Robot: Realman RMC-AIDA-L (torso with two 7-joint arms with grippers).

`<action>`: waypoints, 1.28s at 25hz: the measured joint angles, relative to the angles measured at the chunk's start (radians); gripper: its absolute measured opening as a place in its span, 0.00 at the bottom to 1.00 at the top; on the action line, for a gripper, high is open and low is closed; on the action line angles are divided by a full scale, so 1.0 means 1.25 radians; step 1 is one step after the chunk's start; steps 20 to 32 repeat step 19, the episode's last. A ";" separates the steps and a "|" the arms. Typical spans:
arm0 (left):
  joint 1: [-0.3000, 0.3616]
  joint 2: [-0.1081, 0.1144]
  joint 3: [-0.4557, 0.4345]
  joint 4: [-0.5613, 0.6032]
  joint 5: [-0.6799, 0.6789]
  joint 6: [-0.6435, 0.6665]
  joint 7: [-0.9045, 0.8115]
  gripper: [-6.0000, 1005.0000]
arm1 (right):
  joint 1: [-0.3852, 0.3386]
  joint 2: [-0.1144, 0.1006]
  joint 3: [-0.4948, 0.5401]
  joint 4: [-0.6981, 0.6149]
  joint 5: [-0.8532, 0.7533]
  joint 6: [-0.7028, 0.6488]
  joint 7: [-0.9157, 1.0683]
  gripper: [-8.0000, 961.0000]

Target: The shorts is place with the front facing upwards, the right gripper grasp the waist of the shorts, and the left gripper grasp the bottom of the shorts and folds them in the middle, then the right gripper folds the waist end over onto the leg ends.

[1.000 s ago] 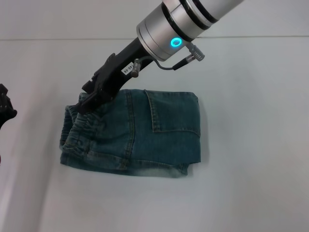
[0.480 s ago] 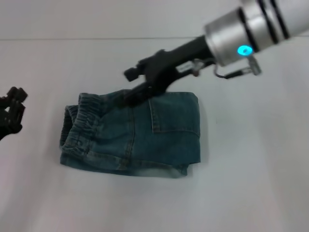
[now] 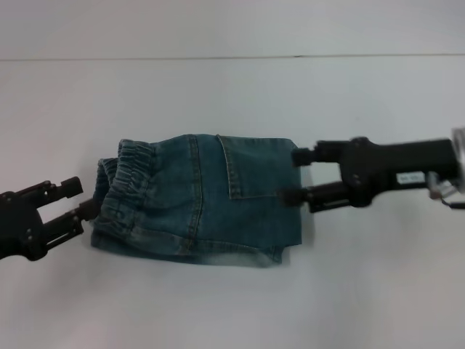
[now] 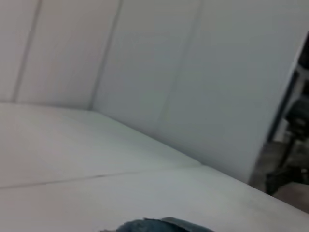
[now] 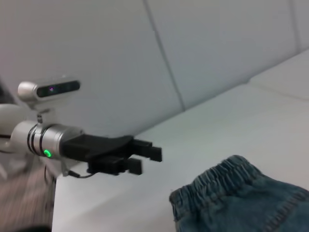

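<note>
A plain white table (image 3: 232, 305) fills the near and middle ground, its surface smooth and evenly lit with soft shadows. A thin dark seam (image 3: 218, 57) runs left to right across it, short of its far edge, and a pale wall (image 3: 232, 25) rises beyond. The wrist views show the wall (image 4: 159, 72) made of light panels split by narrow joints (image 5: 164, 55). Dim, dark clutter (image 4: 289, 145) stands past 1 panel's edge.

One pair of folded denim shorts (image 3: 200, 200), two tools: left (image 3: 82, 201), right (image 3: 293, 176).
</note>
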 joint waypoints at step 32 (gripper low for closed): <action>-0.073 0.025 0.025 0.068 0.083 0.057 -0.118 0.75 | -0.080 -0.008 0.126 0.129 -0.003 -0.003 -0.196 0.99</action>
